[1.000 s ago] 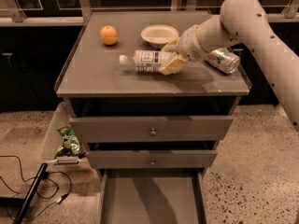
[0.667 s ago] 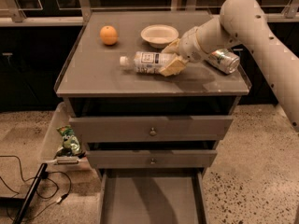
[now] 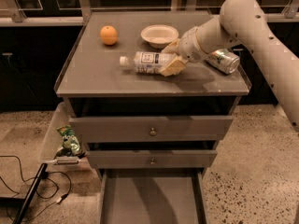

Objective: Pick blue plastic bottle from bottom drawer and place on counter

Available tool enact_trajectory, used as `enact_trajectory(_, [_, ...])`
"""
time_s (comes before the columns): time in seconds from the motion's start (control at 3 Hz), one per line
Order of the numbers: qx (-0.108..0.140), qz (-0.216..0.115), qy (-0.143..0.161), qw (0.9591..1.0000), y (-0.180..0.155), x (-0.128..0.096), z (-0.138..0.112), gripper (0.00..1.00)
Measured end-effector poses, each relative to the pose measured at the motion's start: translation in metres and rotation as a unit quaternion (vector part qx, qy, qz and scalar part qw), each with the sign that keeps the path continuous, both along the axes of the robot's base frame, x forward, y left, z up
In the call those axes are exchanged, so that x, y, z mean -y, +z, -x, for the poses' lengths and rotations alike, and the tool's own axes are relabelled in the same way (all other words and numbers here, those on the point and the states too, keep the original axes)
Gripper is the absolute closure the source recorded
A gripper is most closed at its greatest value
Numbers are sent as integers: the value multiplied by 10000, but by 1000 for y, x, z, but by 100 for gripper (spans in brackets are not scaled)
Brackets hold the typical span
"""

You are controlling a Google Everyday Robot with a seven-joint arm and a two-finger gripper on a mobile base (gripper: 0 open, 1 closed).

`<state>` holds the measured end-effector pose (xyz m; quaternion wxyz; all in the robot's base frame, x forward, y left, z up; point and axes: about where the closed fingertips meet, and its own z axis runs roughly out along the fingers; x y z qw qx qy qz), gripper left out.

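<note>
The blue plastic bottle (image 3: 145,61), clear with a white cap and a white label, lies on its side on the counter (image 3: 93,76), cap pointing left. My gripper (image 3: 170,59) is at the bottle's right end, its tan fingers (image 3: 172,67) on either side of the bottle's base. The bottom drawer (image 3: 150,199) is pulled open below and its grey floor is bare.
An orange (image 3: 108,35) sits at the back left of the counter, a white bowl (image 3: 160,34) at the back middle, a dented silver-green can (image 3: 223,60) on the right behind my arm. Two knobbed drawers are shut. A bin with a green bag (image 3: 68,141) stands at the left.
</note>
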<state>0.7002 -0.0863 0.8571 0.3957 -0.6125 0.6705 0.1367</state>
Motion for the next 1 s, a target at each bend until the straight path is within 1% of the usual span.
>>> enact_trajectory(0.33, [0, 0, 0, 10000, 0, 0, 0, 20])
enact_trajectory(0.67, [-1, 0, 1, 10000, 0, 0, 0, 0])
enact_trajectory(1.0, [-1, 0, 1, 10000, 0, 0, 0, 0])
